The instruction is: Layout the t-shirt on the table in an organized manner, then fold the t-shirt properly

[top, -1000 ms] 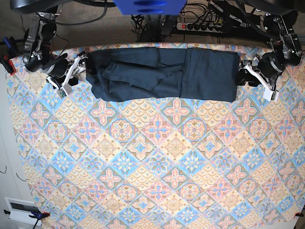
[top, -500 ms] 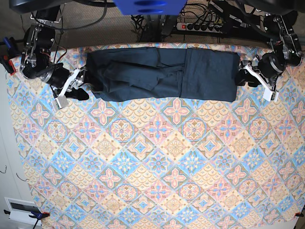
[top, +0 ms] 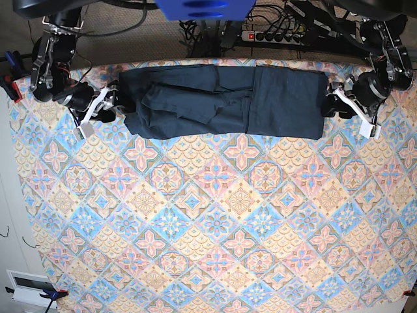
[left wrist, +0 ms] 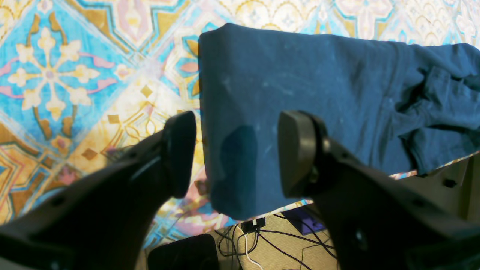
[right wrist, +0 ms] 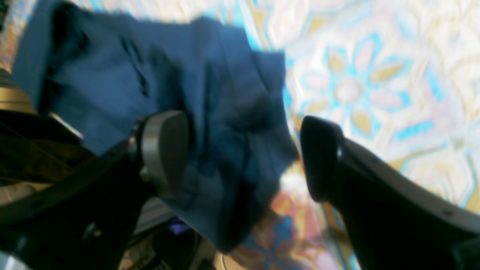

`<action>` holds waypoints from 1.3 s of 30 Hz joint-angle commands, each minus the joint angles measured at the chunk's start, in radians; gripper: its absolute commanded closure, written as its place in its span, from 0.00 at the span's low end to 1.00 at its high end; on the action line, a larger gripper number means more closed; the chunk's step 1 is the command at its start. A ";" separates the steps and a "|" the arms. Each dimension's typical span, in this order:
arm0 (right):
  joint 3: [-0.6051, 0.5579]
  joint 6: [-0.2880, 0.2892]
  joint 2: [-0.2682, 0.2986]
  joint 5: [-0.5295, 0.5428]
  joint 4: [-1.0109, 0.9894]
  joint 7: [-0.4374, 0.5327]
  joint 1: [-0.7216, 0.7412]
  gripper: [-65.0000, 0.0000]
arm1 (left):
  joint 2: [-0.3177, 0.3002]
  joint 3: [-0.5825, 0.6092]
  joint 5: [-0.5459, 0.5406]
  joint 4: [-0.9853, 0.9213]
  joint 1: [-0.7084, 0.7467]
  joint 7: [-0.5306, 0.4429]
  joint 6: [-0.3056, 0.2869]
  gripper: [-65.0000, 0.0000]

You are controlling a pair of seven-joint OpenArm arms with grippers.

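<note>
Overhead, we saw the t-shirt [top: 225, 101] banded along the table's [top: 215, 222] far edge, an arm low at each end. Closer, our left gripper [left wrist: 236, 153] straddled its corner, jaws apart; our right gripper [right wrist: 243, 153], blurred, gaped around bunched cloth.

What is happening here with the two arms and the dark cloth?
A two-armed robot is working on a dark navy-blue cotton t-shirt, which lies as a long folded band along the far edge of the table with the pastel diamond-tile cloth. The left hand is open at one end of the shirt, and the right hand is open at the other, more rumpled end. Neither grips the fabric.
</note>
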 commanded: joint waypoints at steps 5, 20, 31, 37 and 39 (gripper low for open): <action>0.004 0.003 -0.050 -0.037 0.000 0.015 0.008 0.30 | -0.017 -0.007 -0.016 0.012 -0.005 -0.014 -0.002 0.47; -0.144 0.003 -0.058 -0.160 -0.006 0.018 0.011 0.31 | -0.017 -0.007 -0.017 0.012 -0.005 -0.014 -0.002 0.47; -0.166 0.003 -0.058 -0.160 -0.006 0.015 0.014 0.75 | -0.017 -0.007 -0.019 0.012 -0.005 -0.014 -0.002 0.47; -0.097 0.003 -0.056 -0.163 -0.006 0.021 0.016 0.99 | -0.017 -0.010 -0.019 0.012 -0.006 -0.014 -0.002 0.53; -0.011 0.003 -0.056 -0.163 -0.006 0.018 0.018 1.00 | -0.017 -0.010 -0.019 0.012 -0.017 -0.016 -0.002 0.56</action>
